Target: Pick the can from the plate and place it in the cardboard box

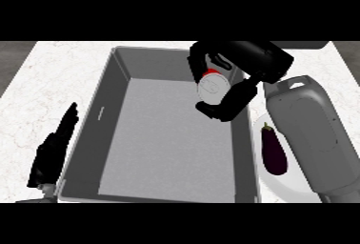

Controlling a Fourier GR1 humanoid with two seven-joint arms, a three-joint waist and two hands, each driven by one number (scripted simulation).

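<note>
Right robot hand (235, 71) curled around the can (212, 86) — held above the cardboard box (105, 86) interior near its far right corner, left robot hand (53, 147) straight-fingered outside the box's left wall, eggplant (274, 150) on plate (281, 183) right of box, white desk (63, 66) beneath.

The box (169, 138) lies left of the plate (271, 183), which bears an eggplant (274, 148).

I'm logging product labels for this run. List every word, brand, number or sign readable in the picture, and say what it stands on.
None can be read.
can: white end and red rim show, no legible print; the right robot hand, curled round it over the box, hides its side.
box: plain grey walls, no text.
eggplant and plate: no markings.
left robot hand: black, no lettering.
</note>
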